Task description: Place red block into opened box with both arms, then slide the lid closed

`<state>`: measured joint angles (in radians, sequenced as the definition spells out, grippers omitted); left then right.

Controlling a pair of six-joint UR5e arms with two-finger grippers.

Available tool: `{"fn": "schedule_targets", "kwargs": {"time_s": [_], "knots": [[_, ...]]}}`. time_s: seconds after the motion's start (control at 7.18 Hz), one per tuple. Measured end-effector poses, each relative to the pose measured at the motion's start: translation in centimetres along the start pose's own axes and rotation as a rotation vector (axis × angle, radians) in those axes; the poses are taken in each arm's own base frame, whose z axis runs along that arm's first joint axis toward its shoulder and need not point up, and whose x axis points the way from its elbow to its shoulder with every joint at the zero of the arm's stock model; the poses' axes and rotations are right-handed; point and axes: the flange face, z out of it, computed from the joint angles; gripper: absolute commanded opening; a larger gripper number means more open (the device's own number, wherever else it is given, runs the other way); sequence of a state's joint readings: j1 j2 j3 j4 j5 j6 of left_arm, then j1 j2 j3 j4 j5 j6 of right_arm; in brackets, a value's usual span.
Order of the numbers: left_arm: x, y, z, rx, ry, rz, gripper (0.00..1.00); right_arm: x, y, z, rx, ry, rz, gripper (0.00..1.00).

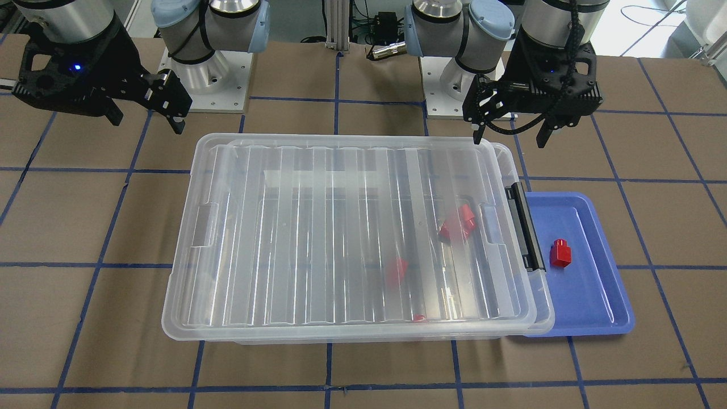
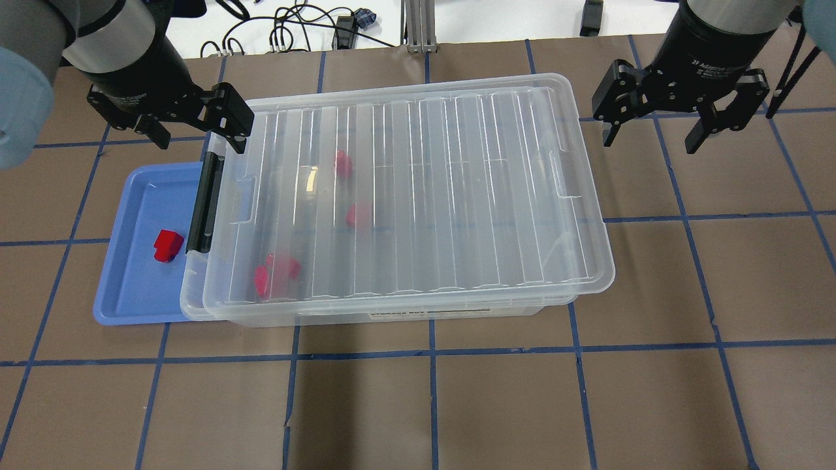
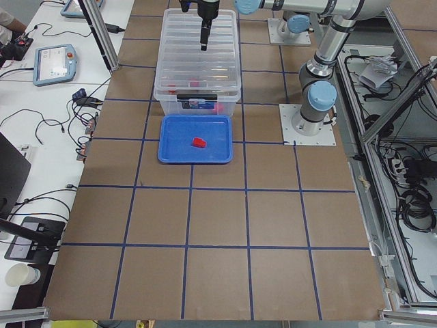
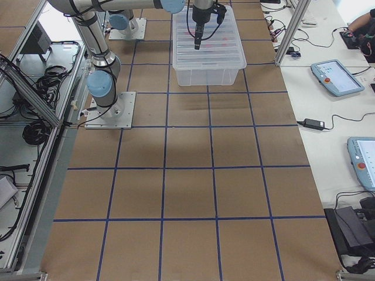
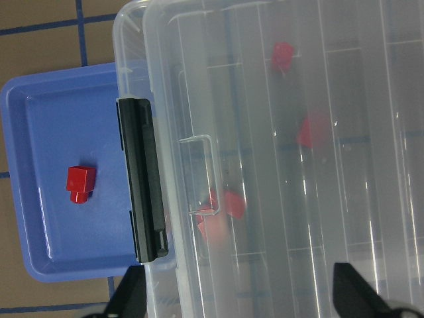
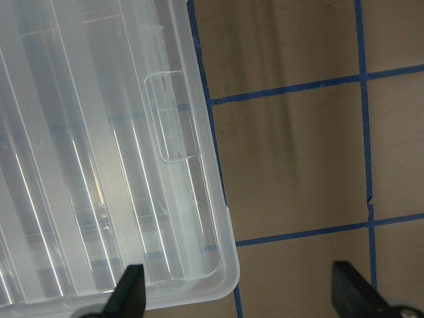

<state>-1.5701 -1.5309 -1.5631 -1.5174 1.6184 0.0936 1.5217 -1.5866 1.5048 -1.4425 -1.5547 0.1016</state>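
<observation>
in the front-facing view, the lid [image 1: 341, 227] is seen lying on the box [image 1: 546, 321], offset slightly toward the robot's right, so that a narrow strip by the black clip [image 1: 525, 227] is not covered. the red block [image 1: 561, 253] is found outside the box, on the blue tray [image 1: 596, 307] just beside that end. several other red pieces [image 1: 457, 226] can be made out through the lid.

in the overhead view, the left gripper [image 2: 196, 134] is held above the clip corner and the right gripper [image 2: 650, 134] just off the opposite end. both are spread wide and nothing is held.

nothing further can be told from the two side views.

in the left wrist view the block is shown loose in the tray. in the right wrist view only a lid corner and bare table [image 6: 298, 165] are shown.

for this block the task is judged hardly begun: the lid is to be slid open, the block lifted in, and the lid closed fully.
</observation>
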Motion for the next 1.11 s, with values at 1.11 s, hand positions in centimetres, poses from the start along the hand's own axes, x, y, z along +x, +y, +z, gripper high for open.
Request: {"fn": "schedule_targets", "kwargs": {"time_s": [1.11], "knots": [[0.01,0.04,-0.05,0.0,0.0,0.002,1.0,-0.08,0.32,0.47,-0.042,-0.008,-0.002,1.0]]}}
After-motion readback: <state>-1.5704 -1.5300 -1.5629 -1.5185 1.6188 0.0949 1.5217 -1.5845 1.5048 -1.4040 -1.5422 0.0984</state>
